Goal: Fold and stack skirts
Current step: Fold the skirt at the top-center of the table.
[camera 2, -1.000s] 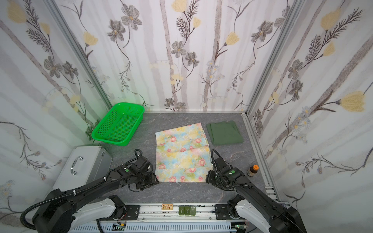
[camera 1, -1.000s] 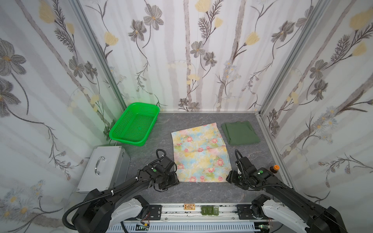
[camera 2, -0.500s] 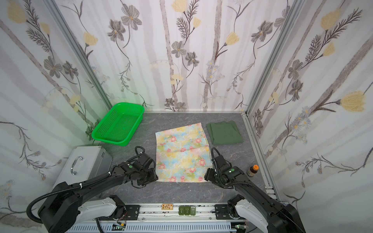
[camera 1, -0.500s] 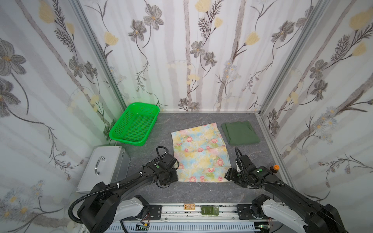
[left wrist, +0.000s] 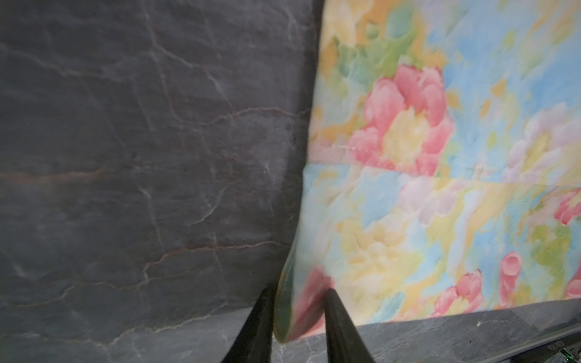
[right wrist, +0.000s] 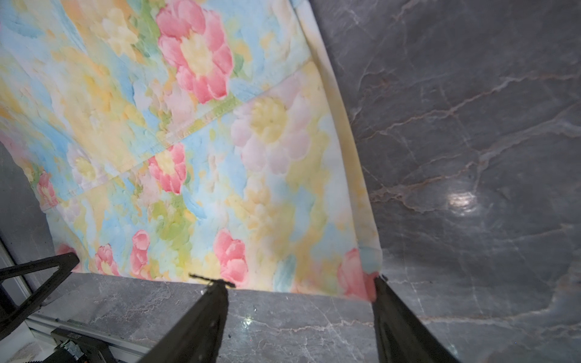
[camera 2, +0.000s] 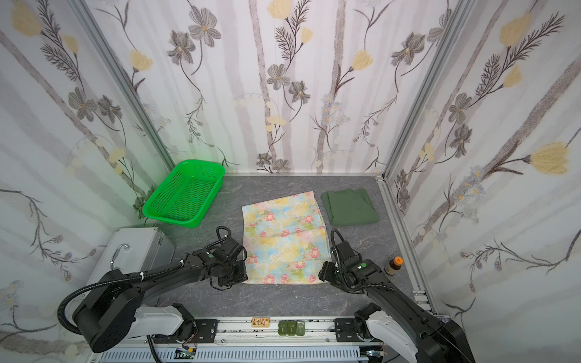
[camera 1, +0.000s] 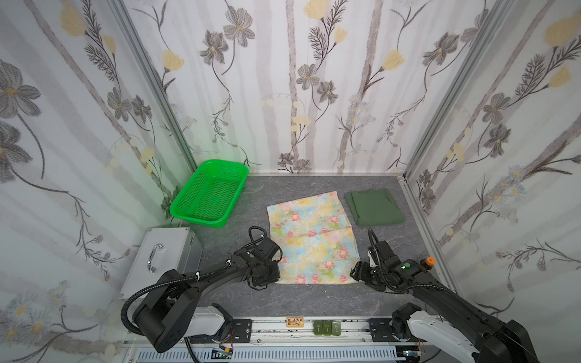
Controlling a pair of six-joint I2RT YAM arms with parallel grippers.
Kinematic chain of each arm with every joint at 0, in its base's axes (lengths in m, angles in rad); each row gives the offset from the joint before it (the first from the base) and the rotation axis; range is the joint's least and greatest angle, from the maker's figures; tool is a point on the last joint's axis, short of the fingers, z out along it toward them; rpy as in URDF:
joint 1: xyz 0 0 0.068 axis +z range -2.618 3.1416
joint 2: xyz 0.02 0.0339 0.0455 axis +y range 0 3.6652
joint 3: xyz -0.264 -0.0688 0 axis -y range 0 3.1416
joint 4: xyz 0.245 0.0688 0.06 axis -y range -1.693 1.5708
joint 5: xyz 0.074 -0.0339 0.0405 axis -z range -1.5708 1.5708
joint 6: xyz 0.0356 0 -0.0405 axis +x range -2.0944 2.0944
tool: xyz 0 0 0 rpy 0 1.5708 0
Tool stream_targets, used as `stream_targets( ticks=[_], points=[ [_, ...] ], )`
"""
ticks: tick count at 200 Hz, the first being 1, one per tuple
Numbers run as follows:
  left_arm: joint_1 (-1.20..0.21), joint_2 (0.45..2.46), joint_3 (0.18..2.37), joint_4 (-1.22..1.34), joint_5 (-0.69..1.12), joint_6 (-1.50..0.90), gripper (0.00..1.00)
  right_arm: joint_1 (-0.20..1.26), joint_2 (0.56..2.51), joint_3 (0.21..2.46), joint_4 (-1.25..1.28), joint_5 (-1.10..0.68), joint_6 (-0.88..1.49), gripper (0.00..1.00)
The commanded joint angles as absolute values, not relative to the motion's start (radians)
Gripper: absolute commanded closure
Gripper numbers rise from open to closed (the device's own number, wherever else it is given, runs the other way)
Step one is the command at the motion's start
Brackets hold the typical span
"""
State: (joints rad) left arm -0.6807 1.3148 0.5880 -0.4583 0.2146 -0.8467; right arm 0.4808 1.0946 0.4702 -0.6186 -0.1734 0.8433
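Left gripper [left wrist: 300,292] pinching near-left corner of floral skirt [camera 1: 311,242] — pastel yellow-blue, pink flowers, spread flat in the middle, creased. Right gripper [right wrist: 300,281] wide open, one tip touching near-right corner. Green skirt [camera 1: 374,207] — folded, far right.

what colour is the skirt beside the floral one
Plain dark olive green. The green skirt shows best in a top view.

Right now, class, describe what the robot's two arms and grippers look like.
The left arm and right arm are matte black, with white base housings and a green dot near each wrist. Black cables loop along both; the left's carries a white tie. The left gripper and right gripper each have two slim, dark, tapered fingers.
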Motion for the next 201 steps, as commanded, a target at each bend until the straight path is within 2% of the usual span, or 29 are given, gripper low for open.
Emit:
stream_targets(
  ticks=[1, 18, 44, 69, 103, 128, 157, 201],
  points=[
    [-0.68, 1.318, 0.584, -0.436, 0.221, -0.842, 0.82, 0.475, 1.092, 0.468, -0.597, -0.175, 0.836, 0.28],
    [-0.681, 1.321, 0.583, -0.431, 0.222, -0.841, 1.0, 0.47, 1.092, 0.473, -0.602, -0.176, 0.833, 0.28],
    [-0.68, 1.324, 0.581, -0.428, 0.219, -0.84, 1.0, 0.457, 1.086, 0.502, -0.649, -0.143, 0.808, 0.23],
    [-0.68, 1.324, 0.583, -0.426, 0.216, -0.839, 1.0, 0.429, 1.073, 0.526, -0.705, -0.115, 0.782, 0.14],
    [-0.681, 1.323, 0.581, -0.423, 0.214, -0.839, 1.0, 0.409, 1.065, 0.536, -0.737, -0.099, 0.762, 0.1],
    [-0.68, 1.319, 0.578, -0.422, 0.213, -0.839, 1.0, 0.409, 1.086, 0.524, -0.711, -0.133, 0.751, 0.16],
    [-0.679, 1.317, 0.577, -0.42, 0.213, -0.842, 1.0, 0.41, 1.125, 0.472, -0.646, -0.192, 0.753, 0.39],
    [-0.679, 1.318, 0.578, -0.419, 0.216, -0.845, 1.0, 0.409, 1.152, 0.45, -0.596, -0.183, 0.752, 0.42]
  ],
)
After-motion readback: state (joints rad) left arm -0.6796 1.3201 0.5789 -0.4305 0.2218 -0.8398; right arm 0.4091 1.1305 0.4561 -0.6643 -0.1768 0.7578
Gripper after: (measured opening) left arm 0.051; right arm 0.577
